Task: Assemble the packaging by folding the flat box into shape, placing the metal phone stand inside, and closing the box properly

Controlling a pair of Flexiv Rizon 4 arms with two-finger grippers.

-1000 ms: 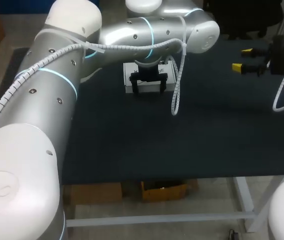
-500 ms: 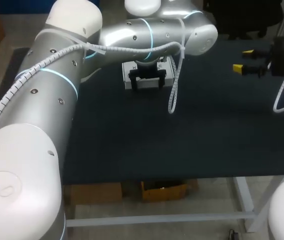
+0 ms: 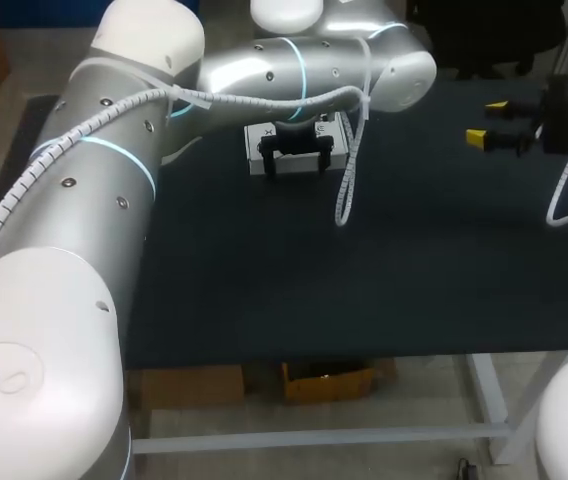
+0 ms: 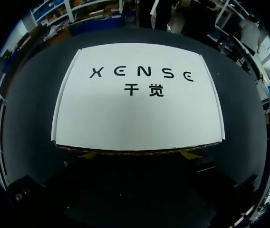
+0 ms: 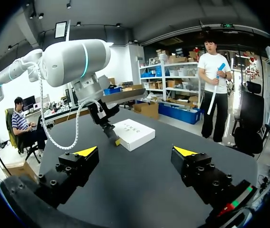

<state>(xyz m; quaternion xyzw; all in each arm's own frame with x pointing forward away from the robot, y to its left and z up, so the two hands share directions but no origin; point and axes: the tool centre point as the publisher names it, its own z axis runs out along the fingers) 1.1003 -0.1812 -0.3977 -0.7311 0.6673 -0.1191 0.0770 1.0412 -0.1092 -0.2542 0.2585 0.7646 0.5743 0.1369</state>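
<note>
The left jaws stood spread, their yellow tips at the near long edge of the one white box [image 4: 139, 109]. It lay shut and flat at the far middle of the surface [image 3: 384, 280], long axis left to right. The right jaws, also spread and empty, hung well to its right, so the left arm [image 3: 264, 70] was the nearer. No phone stand showed.

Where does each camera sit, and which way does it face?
Head view: above and behind, looking down on the table; left arm is at the white box, right gripper at the side.
Left wrist view: over the box, facing down on its top; tips of the left gripper at its near edge.
Right wrist view: low, facing across the table; open right gripper in front.
All three share the box.
</note>
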